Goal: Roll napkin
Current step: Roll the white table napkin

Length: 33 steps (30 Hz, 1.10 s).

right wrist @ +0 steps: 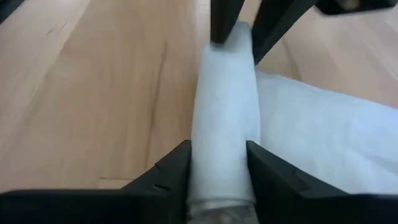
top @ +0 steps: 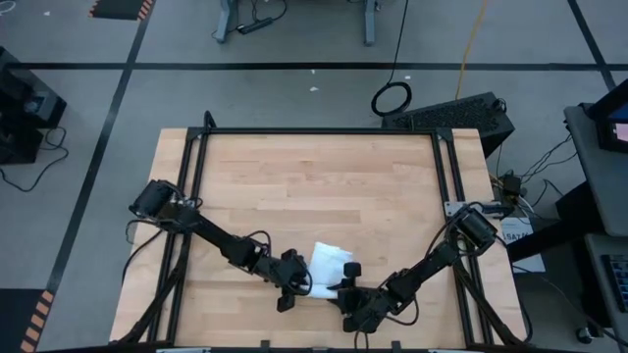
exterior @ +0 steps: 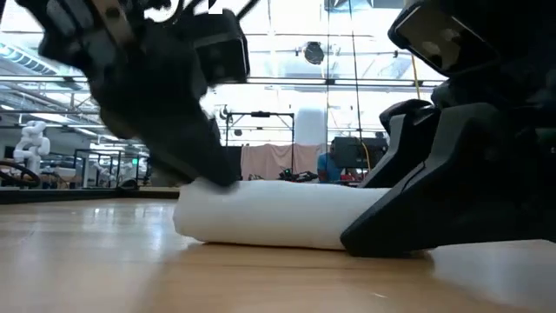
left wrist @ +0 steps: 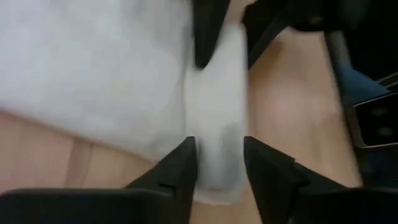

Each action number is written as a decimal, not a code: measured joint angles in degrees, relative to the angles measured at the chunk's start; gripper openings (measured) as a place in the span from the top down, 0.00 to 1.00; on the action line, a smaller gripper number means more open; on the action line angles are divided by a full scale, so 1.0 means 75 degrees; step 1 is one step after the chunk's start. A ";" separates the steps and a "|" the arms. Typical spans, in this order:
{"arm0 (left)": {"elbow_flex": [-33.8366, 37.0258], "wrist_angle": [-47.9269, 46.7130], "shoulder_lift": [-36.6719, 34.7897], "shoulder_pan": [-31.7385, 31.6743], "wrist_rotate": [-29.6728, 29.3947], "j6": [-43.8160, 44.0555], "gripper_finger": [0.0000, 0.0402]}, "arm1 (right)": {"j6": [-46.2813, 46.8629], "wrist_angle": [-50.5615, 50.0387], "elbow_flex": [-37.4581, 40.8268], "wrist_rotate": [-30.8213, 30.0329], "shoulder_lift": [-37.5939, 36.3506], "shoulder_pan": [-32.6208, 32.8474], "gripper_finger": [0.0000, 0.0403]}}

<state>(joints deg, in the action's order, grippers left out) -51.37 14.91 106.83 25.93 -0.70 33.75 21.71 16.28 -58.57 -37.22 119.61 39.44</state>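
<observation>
Napkin (right wrist: pixel 224 124) roll straddled at each end by left tool (left wrist: pixel 217 168) and right tool (right wrist: pixel 217 168), narrowly; even pressure advised, ends kept aligned on counter (top: pixel 294 176).

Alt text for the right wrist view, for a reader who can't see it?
The right gripper straddles one end of the napkin's rolled edge, a finger on each side; the left gripper straddles the far end. Unrolled white cloth lies flat on the wooden table.

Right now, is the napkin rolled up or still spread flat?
Partly rolled: one edge of the napkin is a tight roll between both sets of fingers, while the rest lies flat on the table.
</observation>
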 joint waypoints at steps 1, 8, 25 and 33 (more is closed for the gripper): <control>0.0000 -0.0051 -0.0146 0.0001 -0.0001 -0.0074 0.64 | -0.0084 -0.0016 0.0000 -0.0005 0.0000 0.0001 0.70; 0.0001 0.0502 -0.0907 0.0094 -0.1603 -0.2585 0.57 | -0.0629 -0.0021 0.0000 -0.0034 0.0000 0.0006 0.79; 0.0035 -0.0842 0.0337 -0.0744 -0.1346 -0.2623 0.56 | 0.0695 -0.0024 0.0012 -0.0007 0.0000 0.0006 0.79; 0.0081 -0.1256 0.0014 -0.0246 -0.1525 -0.1797 0.56 | 0.1416 0.0003 0.0012 0.0192 0.0000 -0.0029 0.79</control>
<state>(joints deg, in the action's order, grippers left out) -50.77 5.49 106.93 24.09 -12.14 20.28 32.33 16.30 -58.48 -35.78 119.61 39.22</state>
